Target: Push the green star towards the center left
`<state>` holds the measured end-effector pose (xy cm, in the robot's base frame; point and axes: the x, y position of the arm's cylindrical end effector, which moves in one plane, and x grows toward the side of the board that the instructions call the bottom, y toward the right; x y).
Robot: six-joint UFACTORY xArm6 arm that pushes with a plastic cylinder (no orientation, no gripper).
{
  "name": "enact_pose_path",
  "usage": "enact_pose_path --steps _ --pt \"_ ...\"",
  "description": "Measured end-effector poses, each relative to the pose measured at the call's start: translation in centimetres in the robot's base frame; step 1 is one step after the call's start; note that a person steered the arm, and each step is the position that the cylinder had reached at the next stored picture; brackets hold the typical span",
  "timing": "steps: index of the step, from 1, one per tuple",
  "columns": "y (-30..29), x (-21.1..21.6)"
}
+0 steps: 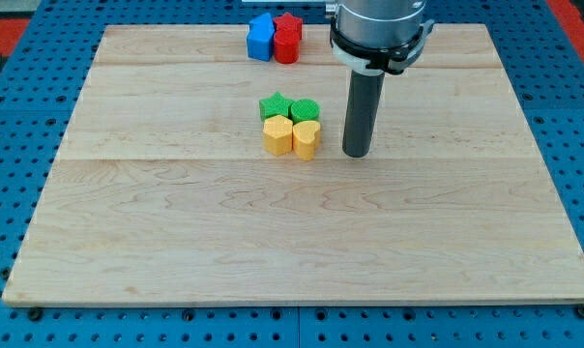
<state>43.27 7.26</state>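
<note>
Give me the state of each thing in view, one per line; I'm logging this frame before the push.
Green star block: flat on the wooden board, touching the other green block and the yellow blocks.
Yellow blocks: side by side, touching.
Blue block and red blocks: clustered at the top edge.
My tip: right of the cluster, apart.

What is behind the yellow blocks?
Two green blocks: the green star and another green block, touching the yellow blocks. My tip stands to their right.
</note>
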Motion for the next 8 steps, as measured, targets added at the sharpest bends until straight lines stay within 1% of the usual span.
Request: enact_pose_path --steps 1,2,3,5,6,7,8 --pt "0.0 0.0" --pt "1.9 1.7" --pt "2.6 0.5" --pt "2.9 -5.3" --pt "1.3 -6.9" --pt "-3.3 -7.0" --pt "-9.8 -7.0"
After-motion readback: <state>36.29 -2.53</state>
